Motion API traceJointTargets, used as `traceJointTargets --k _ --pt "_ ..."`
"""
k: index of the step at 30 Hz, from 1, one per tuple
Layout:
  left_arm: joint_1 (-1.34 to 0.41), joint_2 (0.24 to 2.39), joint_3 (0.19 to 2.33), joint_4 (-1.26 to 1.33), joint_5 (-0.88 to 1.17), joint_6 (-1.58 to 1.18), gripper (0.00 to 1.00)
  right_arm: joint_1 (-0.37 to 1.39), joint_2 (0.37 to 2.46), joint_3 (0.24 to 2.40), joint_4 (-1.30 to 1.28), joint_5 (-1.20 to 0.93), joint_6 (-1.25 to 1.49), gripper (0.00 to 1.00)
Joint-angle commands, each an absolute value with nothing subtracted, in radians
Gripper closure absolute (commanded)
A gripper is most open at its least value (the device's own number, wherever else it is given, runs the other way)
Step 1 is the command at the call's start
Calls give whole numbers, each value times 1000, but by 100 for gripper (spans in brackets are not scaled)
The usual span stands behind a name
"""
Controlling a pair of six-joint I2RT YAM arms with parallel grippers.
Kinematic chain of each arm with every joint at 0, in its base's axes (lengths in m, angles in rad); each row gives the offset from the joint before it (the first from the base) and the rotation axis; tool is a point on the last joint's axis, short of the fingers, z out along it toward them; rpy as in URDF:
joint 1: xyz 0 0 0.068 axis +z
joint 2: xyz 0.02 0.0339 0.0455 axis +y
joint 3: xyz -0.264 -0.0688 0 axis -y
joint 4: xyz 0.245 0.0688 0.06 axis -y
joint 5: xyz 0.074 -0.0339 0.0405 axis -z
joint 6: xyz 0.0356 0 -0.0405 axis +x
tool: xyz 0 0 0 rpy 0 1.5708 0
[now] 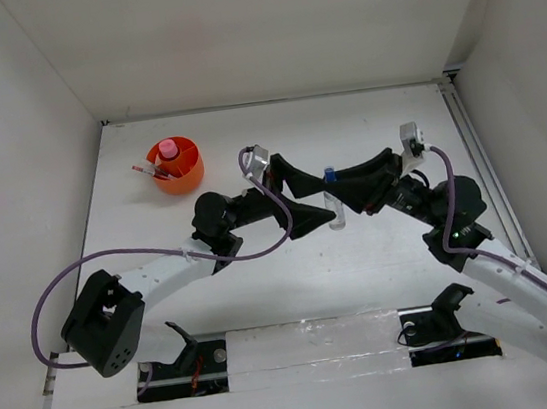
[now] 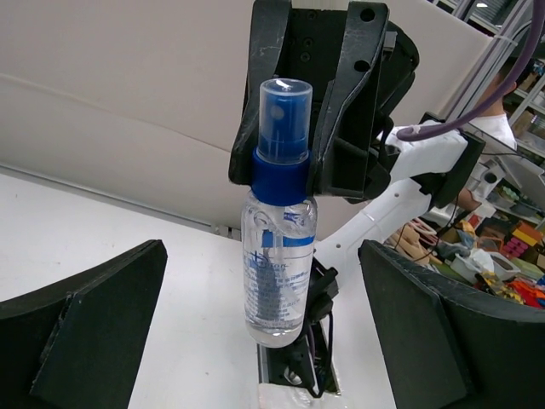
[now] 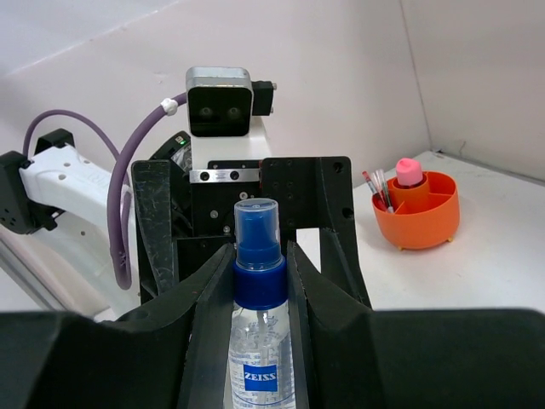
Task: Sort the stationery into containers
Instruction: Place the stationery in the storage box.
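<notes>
A clear blue-capped bottle [image 1: 334, 203] stands upright between the two arms at mid-table. My right gripper [image 3: 260, 285] is shut on its blue collar [image 2: 280, 177], and the bottle body [image 2: 278, 264] hangs below those black fingers. My left gripper [image 2: 264, 341] is open, its pads wide apart on either side of the bottle's lower half and touching nothing. The orange tub [image 1: 188, 180] sits at the far left with a pink-capped bottle [image 1: 168, 152] and red pens [image 1: 145, 169] in its compartments. It also shows in the right wrist view as the orange tub [image 3: 419, 220].
White walls close the table at the back and both sides. A metal rail [image 1: 479, 152] runs along the right edge. Both arm bases and their cables [image 1: 258, 237] lie along the near edge.
</notes>
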State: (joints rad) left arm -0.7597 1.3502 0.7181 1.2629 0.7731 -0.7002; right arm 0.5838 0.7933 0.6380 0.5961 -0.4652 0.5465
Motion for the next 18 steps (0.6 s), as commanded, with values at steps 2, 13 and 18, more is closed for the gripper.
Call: traceJointTargets --k 2,13,18 --pt "-764 1331 736 1341 779 -684 8 594 799 643 715 -486 571 100" --pt "-764 1331 736 1332 779 -673 28 623 862 679 773 -528 600 100" --pt "-764 1331 758 1269 779 -655 74 623 873 680 785 -528 609 100"
